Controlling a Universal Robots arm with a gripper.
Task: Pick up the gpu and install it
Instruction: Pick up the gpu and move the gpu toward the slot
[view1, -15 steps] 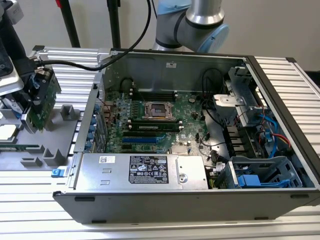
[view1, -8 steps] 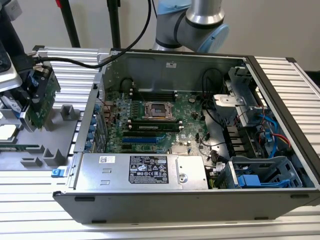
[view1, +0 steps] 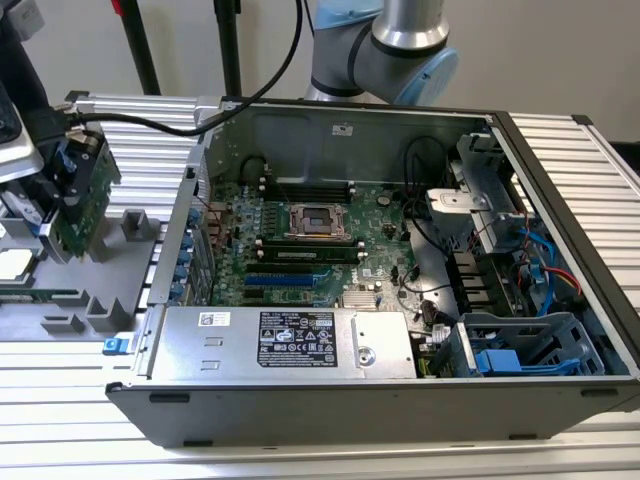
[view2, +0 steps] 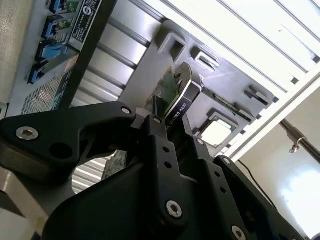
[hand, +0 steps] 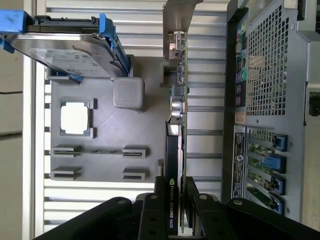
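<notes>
Gpu (view1: 88, 195) stands edge-on at the exterior view's left, by the grey tray (view1: 110, 275), my pincer (hand: 176, 197) clamped shut on its cooler end. Rightward sits the open computer case (view1: 300, 410). With so narrow a grip, I judge the card could tilt or slip.

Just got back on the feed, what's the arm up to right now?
The arm's gripper is shut on the gpu, a thin green circuit card with a black cooler, holding it on edge over the grey parts tray beside the open computer case. It is not yet seated in the large green motherboard. A silver hard drive with blue rails and a square processor chip rest on the tray.
</notes>
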